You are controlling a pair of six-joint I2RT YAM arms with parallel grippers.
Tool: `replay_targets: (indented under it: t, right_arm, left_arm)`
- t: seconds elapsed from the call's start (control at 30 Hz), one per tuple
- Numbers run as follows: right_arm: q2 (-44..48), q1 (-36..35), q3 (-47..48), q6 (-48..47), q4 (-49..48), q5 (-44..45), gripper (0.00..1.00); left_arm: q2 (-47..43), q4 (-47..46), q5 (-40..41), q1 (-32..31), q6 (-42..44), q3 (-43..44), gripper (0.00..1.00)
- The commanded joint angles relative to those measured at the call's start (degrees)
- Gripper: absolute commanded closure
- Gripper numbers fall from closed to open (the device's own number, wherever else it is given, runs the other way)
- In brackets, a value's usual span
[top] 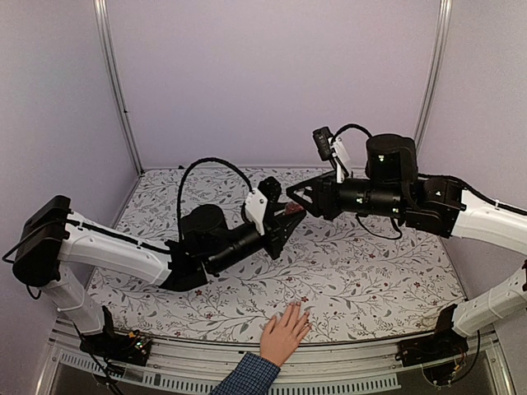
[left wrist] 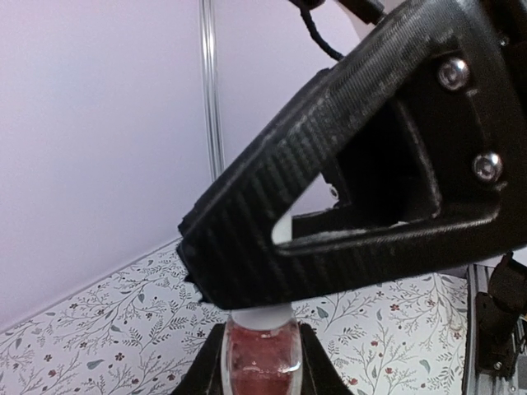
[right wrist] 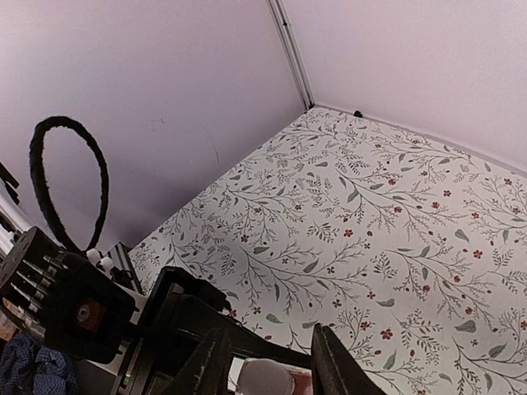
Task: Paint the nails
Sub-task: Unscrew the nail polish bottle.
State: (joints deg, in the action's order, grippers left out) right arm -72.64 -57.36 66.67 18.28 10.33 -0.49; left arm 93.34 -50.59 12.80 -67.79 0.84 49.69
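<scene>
Here, left jaws clamp the bottle [left wrist: 262,362] (midair); right jaws straddle its cap [right wrist: 263,380], grip unclear: squeeze squarely, then twist gently.

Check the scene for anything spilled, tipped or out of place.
Nothing stands out. The left gripper holds the pink bottle in the air, the right gripper straddles its white cap, and no spill shows on the flowered table. The hand lies flat at the near edge.
</scene>
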Motion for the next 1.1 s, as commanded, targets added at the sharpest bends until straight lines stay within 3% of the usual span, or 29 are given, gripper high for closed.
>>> replay_targets:
  t: [0.0, 0.33, 0.53, 1.07]
  right_arm:
    - [-0.8, 0.1, -0.9, 1.2, 0.4, 1.4, 0.67]
    - [-1.0, 0.1, -1.0, -0.5, -1.3, -3.1, 1.00]
    - [-0.6, 0.1, -1.5, -4.7, -3.3, -8.4, 1.00]
    - [2.7, 0.1, -1.6, -19.2, -2.3, -23.4, 1.00]
  left_arm:
    - [0.5, -0.2, 1.4, -0.7, 0.9, 1.4, 1.00]
    - [-0.1, -0.9, 0.4, -0.7, 1.0, 0.9, 1.00]
    - [-1.3, -1.0, -5.6, -0.5, 0.3, 0.5, 1.00]
    - [-5.5, -8.4, -48.2, 3.1, -7.7, -2.7, 1.00]
